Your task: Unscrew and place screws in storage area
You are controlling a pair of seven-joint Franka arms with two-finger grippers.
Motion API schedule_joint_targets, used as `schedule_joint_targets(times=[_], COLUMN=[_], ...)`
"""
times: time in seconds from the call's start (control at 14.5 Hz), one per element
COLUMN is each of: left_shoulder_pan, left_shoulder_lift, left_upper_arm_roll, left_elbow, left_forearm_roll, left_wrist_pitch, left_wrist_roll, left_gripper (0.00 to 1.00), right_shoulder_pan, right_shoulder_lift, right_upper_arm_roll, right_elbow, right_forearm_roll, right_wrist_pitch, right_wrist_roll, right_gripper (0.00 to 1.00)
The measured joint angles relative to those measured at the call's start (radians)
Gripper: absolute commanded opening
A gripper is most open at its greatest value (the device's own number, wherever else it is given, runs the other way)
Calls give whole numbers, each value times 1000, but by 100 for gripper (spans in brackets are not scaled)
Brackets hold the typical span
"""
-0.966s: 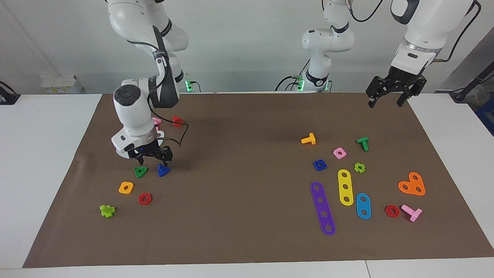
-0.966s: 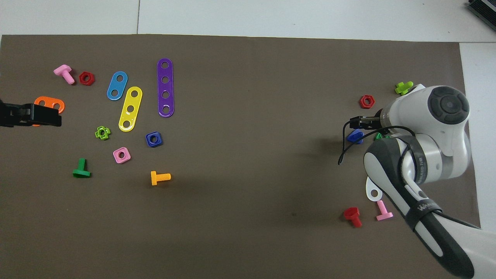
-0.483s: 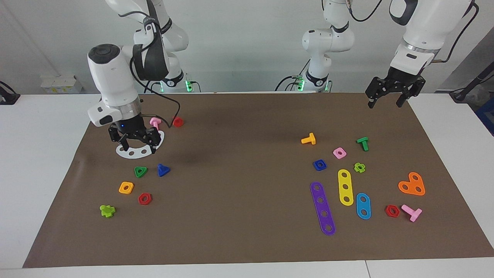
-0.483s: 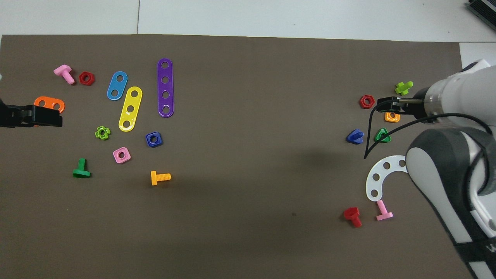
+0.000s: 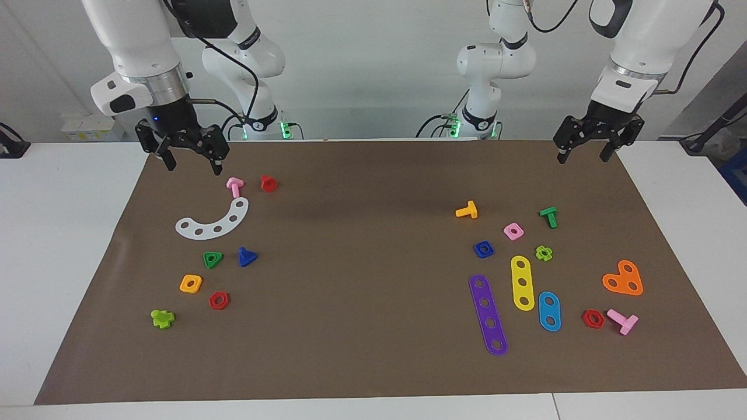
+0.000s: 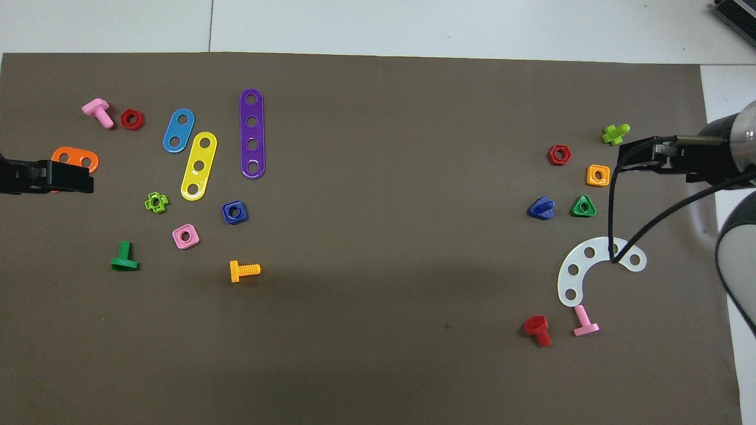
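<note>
The dark-blue screw [image 5: 247, 256] [image 6: 541, 208] with a triangular head lies on the brown mat toward the right arm's end, beside a green triangular nut [image 5: 212, 259] [image 6: 583, 206]. Its blue square nut [image 5: 483, 249] [image 6: 234, 212] lies apart, among the pieces toward the left arm's end. My right gripper [image 5: 194, 168] [image 6: 625, 160] hangs open and empty, high over the right-arm end of the mat, well clear of the screw. My left gripper [image 5: 582, 158] [image 6: 88, 177] waits open and empty, raised over its own end of the mat.
Around the screw lie a white curved plate [image 5: 213, 221], an orange square nut [image 5: 191, 283], a red hex nut [image 5: 219, 300], a lime screw [image 5: 162, 318], and pink [image 5: 234, 186] and red [image 5: 268, 183] screws. Purple [image 5: 488, 315], yellow and blue strips and an orange heart plate [image 5: 623, 279] lie toward the left arm's end.
My right gripper has risen almost straight up from just over the blue screw, leaving the screw on the mat and uncovering the white plate. The left arm has barely moved.
</note>
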Motion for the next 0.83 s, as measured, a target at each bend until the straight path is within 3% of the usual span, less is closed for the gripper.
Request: schedule_joint_targets(times=[0.34, 0.83], left_shoulder_pan=[0, 0], left_shoulder_lift=[-1, -3], left_upper_arm_roll=[1, 1], left_elbow=[-3, -3], left_forearm_roll=[0, 0], left_wrist_pitch=[0, 0], left_wrist_roll=[0, 0], left_gripper=[100, 100], right_shoulder_pan=[-1, -1], right_shoulder_lift=[0, -9], right_upper_arm_roll=[-1, -1], right_elbow=[14, -22], right_forearm_roll=[0, 0], right_wrist_pitch=[-84, -99], right_wrist_roll=[0, 0], right_gripper=[100, 100])
